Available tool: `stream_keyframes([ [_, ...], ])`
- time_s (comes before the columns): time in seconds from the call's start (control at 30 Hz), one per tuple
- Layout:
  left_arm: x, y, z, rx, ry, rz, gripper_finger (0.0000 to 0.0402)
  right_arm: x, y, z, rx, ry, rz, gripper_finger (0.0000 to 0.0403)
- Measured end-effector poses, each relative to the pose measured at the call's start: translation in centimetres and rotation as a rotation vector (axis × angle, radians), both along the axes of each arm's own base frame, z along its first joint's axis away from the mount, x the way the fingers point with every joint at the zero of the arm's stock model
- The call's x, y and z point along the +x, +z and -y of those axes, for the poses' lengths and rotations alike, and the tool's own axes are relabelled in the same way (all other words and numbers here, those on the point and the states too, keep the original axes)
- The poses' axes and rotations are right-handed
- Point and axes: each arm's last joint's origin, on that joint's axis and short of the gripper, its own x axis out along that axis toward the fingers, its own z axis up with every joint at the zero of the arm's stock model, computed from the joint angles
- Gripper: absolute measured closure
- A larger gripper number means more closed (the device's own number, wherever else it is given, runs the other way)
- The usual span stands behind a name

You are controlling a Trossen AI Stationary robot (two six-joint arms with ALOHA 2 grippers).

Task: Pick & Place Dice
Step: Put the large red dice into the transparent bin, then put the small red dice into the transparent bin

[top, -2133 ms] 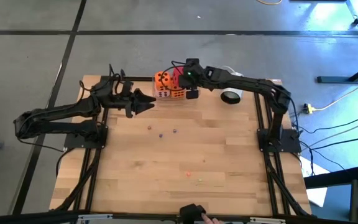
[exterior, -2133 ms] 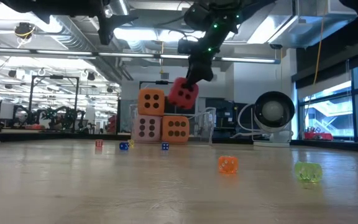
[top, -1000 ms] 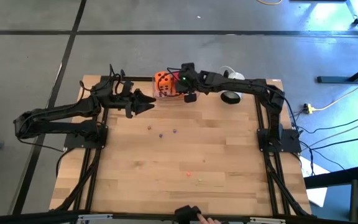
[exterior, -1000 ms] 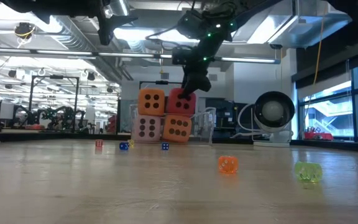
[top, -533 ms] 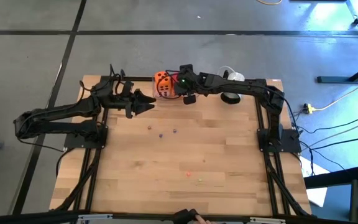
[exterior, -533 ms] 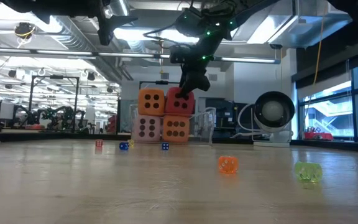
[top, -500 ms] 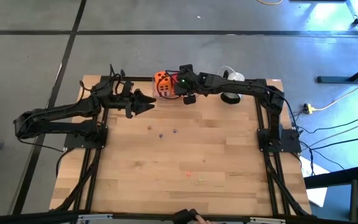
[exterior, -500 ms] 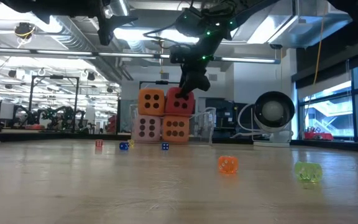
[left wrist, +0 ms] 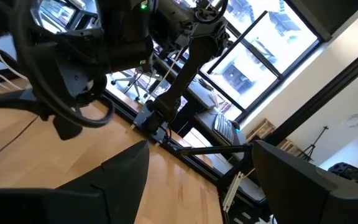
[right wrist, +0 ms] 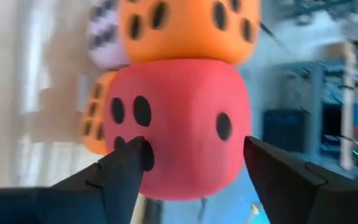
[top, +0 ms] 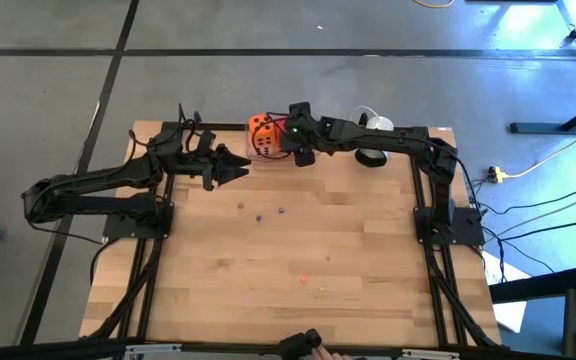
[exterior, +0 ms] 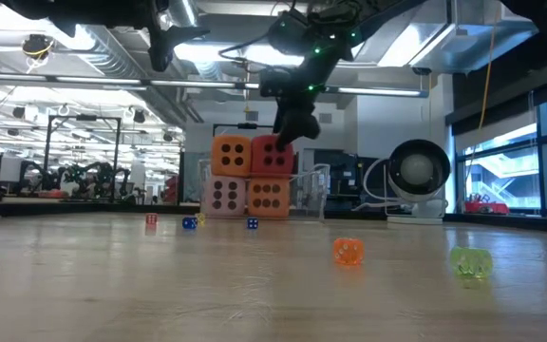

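Four dice stand two on two at the table's far edge. In the low view an orange die and the red die sit on a pale pink die and another orange die. My right gripper comes down on the red die from above on a slant. It is open, one finger by each side of that die. My left gripper hangs open and level over the table's far left, holding nothing. My right gripper has a fingertip at each of two opposite sides of the red die, near its top. Whether the tips touch it, I cannot tell. The die rests upright with its underside on the lower orange die.
A clear low container stands around the stack. A round black-and-white device sits to its right. Small dice lie on the wood: orange, green, blue, red. A person's hand shows at the near edge.
About two seconds ago the red die hung tilted in my right gripper, above and right of the stack. The gripper carried it left and down onto the lower orange die, beside the upper orange one. It has stood there upright for the last second.
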Motion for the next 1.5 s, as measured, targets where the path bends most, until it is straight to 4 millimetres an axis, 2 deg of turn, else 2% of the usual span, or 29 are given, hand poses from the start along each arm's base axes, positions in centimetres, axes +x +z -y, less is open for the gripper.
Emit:
stream_keyframes([
  [0.17,0.0,0.0,0.0,0.0,0.0,0.0,0.0121,0.3,0.7,0.4,-0.104,-0.082,0.059,0.0117],
  [0.4,0.0,0.0,0.0,0.0,-0.01,-0.001,0.0121,0.5,0.9,0.4,-0.113,-0.083,0.08,0.0117],
  [0.87,0.0,0.0,0.2,0.021,-0.051,-0.006,0.0121,0.6,0.7,0.1,-0.004,-0.05,0.134,0.0119],
  [1.07,-0.1,-0.3,0.0,0.025,-0.04,-0.035,0.0121,0.5,1.3,-0.1,0.069,-0.038,0.195,0.0119],
  [1.2,-0.1,-0.5,-0.2,0.03,-0.027,-0.053,0.0121,0.2,2.3,-0.3,0.106,-0.026,0.244,0.012],
  [1.33,-0.2,-0.7,-0.4,0.065,-0.016,-0.072,0.0121,-0.7,4.3,-0.5,0.149,-0.071,0.343,0.012],
  [1.5,-0.2,-0.9,-0.4,0.117,-0.014,-0.096,0.0121,-2.9,7.5,-1.5,0.377,-0.095,0.5,0.012],
])
